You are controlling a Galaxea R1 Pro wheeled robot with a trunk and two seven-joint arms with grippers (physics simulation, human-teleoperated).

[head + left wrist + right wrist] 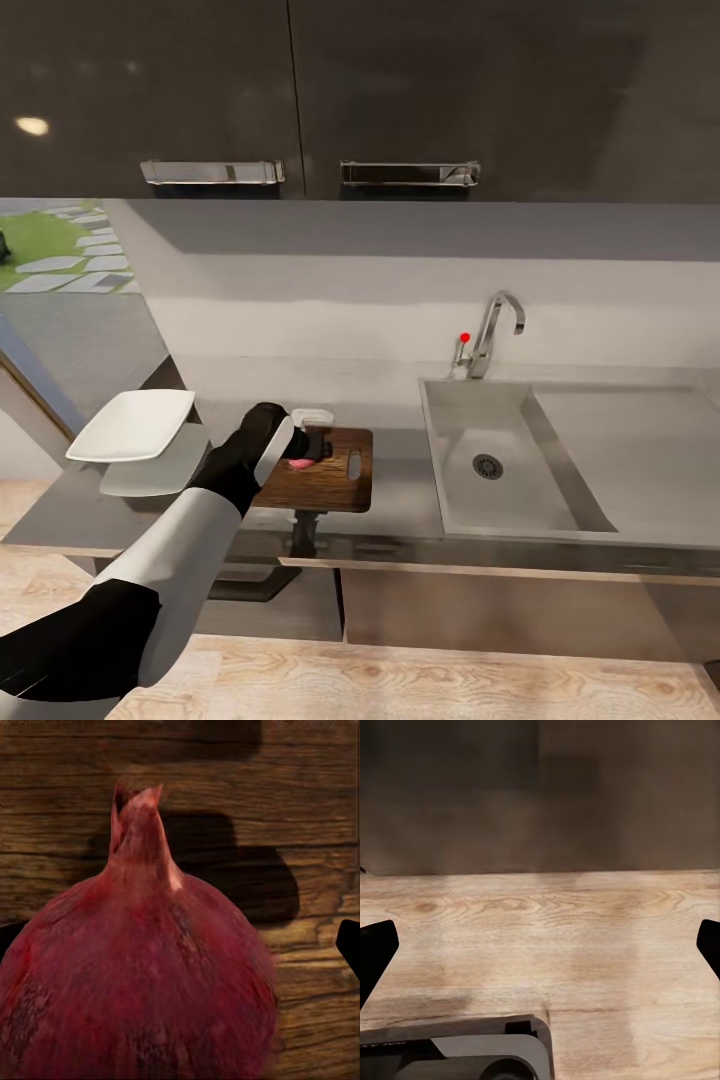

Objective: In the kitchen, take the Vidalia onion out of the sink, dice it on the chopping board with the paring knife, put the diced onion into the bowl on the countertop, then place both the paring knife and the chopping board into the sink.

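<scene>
The left gripper point(308, 447) holds the small pinkish-red rounded Vidalia onion point(135, 975) over the brown wooden chopping board point(325, 480), clear of the grey steel sink point(500, 465). Dicing, filling the white square bowl point(135, 425) and sinking knife and board remain. Whether the onion touches the board is unclear; the right gripper point(540, 945) hangs spread above wood floor.
</scene>
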